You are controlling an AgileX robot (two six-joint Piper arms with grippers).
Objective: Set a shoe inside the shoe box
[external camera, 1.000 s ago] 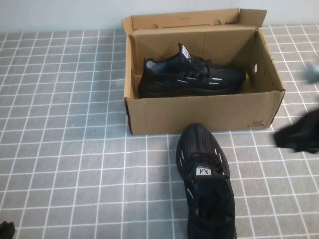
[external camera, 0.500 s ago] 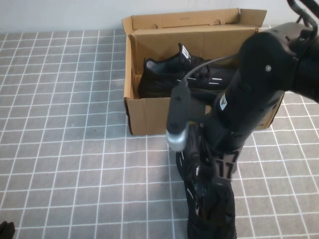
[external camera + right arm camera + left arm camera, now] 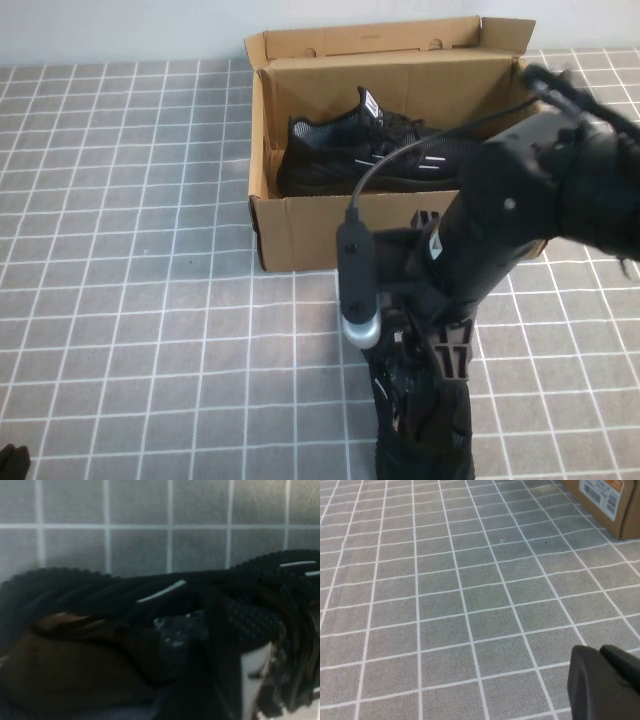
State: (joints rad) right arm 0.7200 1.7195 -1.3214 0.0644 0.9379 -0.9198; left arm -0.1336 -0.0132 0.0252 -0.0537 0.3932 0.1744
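your right claw (image 3: 425, 375) hangs spread over the shoe (image 3: 425, 430) at 6 o'clock on the desk (image 3: 150, 300); left claw (image 3: 607, 685) sits pressed together, parked. closing on loose mesh could let it slip short of the shoe box (image 3: 300, 225) at 12.

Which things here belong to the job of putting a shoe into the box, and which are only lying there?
For the job:
- shoe on the table in front of the box
- shoe box, lid open
- right hand, low over that shoe

Not in use now:
- twin shoe, already inside the box
- left hand, shut, away over bare table
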